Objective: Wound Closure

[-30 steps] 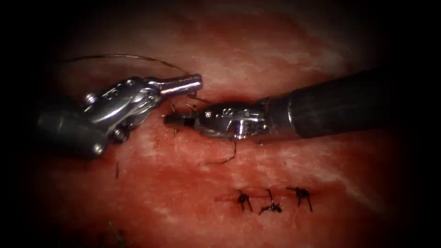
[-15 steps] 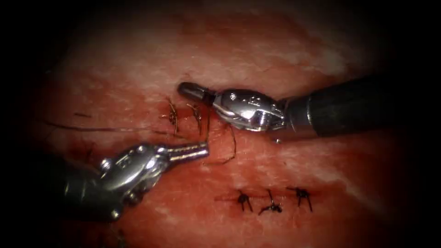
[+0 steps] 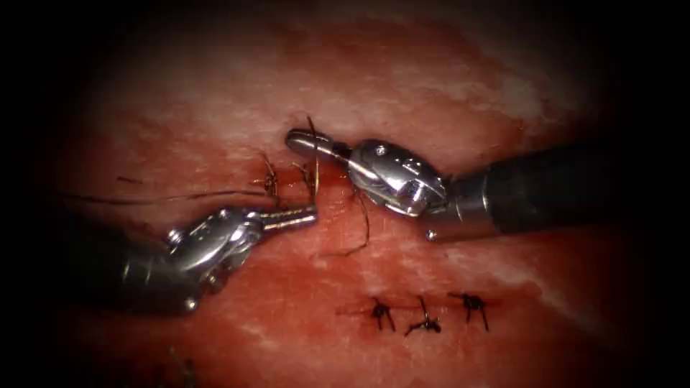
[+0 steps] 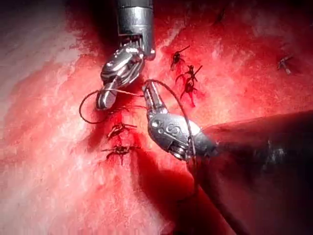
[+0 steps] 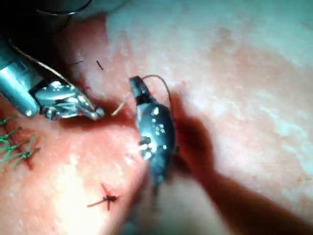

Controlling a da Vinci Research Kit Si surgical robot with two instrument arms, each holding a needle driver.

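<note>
The left hand point(image 3: 307, 213) comes in from the tissue's lower left edge and lies low over the tissue point(image 3: 431, 72). It is clenched. In the left wrist view a dark strand of thread point(image 4: 180, 105) leaves the tip of this hand point(image 4: 148, 88) and arcs back along its metal body.

The right hand point(image 3: 296, 138) reaches in from the right edge. It is clenched on nothing, and a thin strand crosses it close to the tip. From there a pale length drops toward the left hand's tip. In the right wrist view the thread point(image 5: 164, 85) curls around the right hand point(image 5: 134, 84) in a small loop, and the left hand point(image 5: 99, 112) sits just beside it.

Between the two hands stand two knotted stitches point(image 3: 271, 179). A long strand point(image 3: 180, 195) runs from them toward the tissue's left edge. A loose curl of thread point(image 3: 363, 226) lies under the right hand. A row of three finished knots point(image 3: 424, 320) sits near the lower edge, well apart from both hands. Red fluid point(image 3: 287, 287) wets the tissue around them.

The needle cannot be picked out among the strands.
</note>
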